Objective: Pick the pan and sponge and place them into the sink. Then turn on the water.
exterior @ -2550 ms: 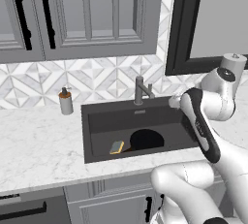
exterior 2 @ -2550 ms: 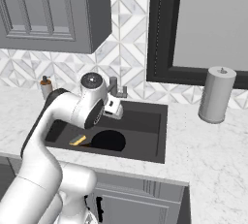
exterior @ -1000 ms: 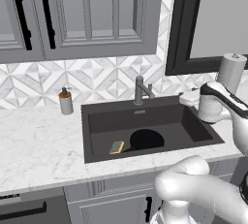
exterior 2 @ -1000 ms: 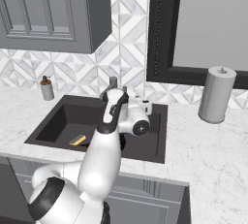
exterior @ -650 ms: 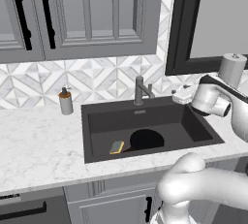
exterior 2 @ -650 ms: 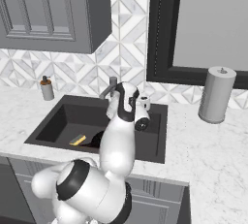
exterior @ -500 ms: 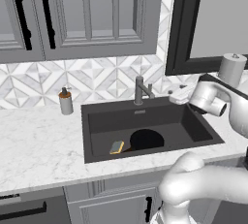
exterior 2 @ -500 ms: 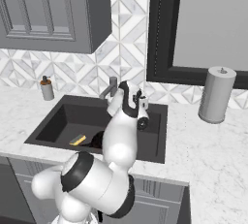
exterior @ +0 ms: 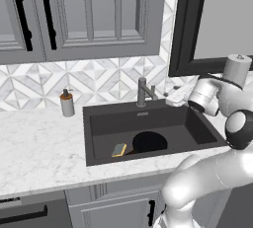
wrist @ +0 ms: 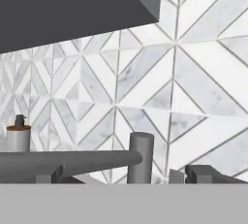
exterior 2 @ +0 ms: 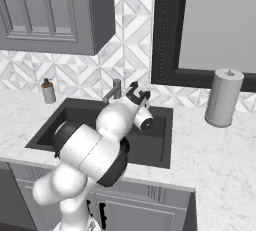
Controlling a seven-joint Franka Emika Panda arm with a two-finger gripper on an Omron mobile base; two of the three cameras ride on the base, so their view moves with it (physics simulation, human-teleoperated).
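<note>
The black pan (exterior: pixel 148 142) lies flat in the dark sink (exterior: pixel 99 123), and the yellow sponge (exterior: pixel 119 149) rests just left of it on the basin floor. My gripper (exterior: pixel 171 97) hovers open over the sink's back edge, just right of the grey faucet (exterior: pixel 143 92). From the right base view the gripper (exterior 2: pixel 137 93) sits close beside the faucet (exterior 2: pixel 116 91), and my arm hides most of the sink (exterior 2: pixel 157 145). In the hand view the faucet post (wrist: pixel 140 157) and its spout (wrist: pixel 72 162) stand between my spread fingertips (wrist: pixel 201 172). No water is in view at the spout.
A grey soap dispenser (exterior: pixel 66 103) stands on the counter left of the sink. A paper towel roll (exterior 2: pixel 223 97) stands on the counter at the right. The tiled backsplash (wrist: pixel 184 87) is right behind the faucet, with wall cabinets (exterior: pixel 84 15) above.
My hand has swung left along the back of the sink and now sits next to the faucet. The jaws stayed open. Pan and sponge have not moved.
</note>
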